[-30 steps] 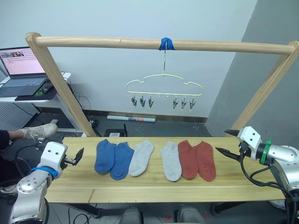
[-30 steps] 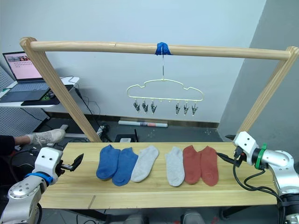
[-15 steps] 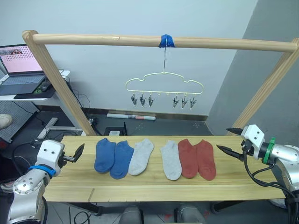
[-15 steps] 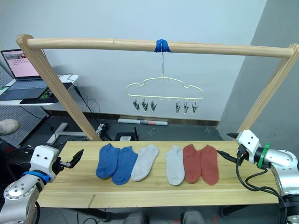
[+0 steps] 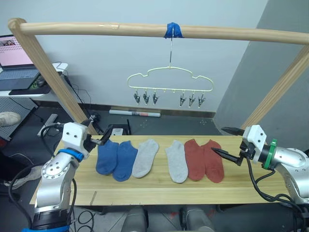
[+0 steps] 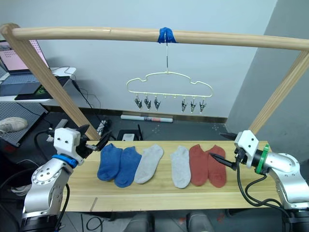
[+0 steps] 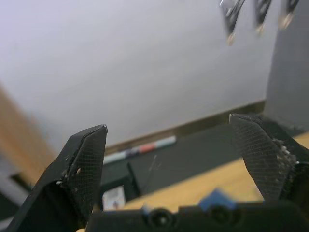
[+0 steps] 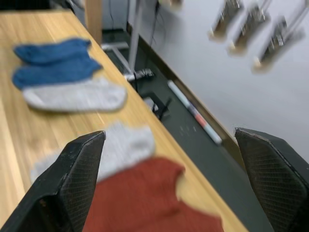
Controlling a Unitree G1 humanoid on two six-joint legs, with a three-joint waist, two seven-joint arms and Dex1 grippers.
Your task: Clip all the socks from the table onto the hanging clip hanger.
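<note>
Six socks lie in a row on the table (image 5: 159,191): two blue (image 5: 107,155), two light grey (image 5: 145,157) and two rust-red (image 5: 195,159). The clip hanger (image 5: 170,81) hangs from the beam above them, and the clips (image 5: 145,98) along its bar are empty. My left gripper (image 5: 100,135) is open at the table's back edge, just beside the cuff of the leftmost blue sock (image 7: 215,198). My right gripper (image 5: 223,141) is open too, with its lower finger over the outer edge of the rightmost red sock (image 8: 145,198).
A thick wooden beam (image 5: 96,28) with blue tape (image 5: 173,30) spans slanted posts (image 5: 48,77) at both table ends. A laptop (image 5: 14,60) sits on a side desk at left, with a person's shoe (image 5: 7,118) below it. A tube (image 5: 135,113) lies on the floor behind.
The camera has shifted. My left gripper has swung in and back, from the table's left end to the blue sock's cuff. My right gripper has moved slightly left over the red sock's edge.
</note>
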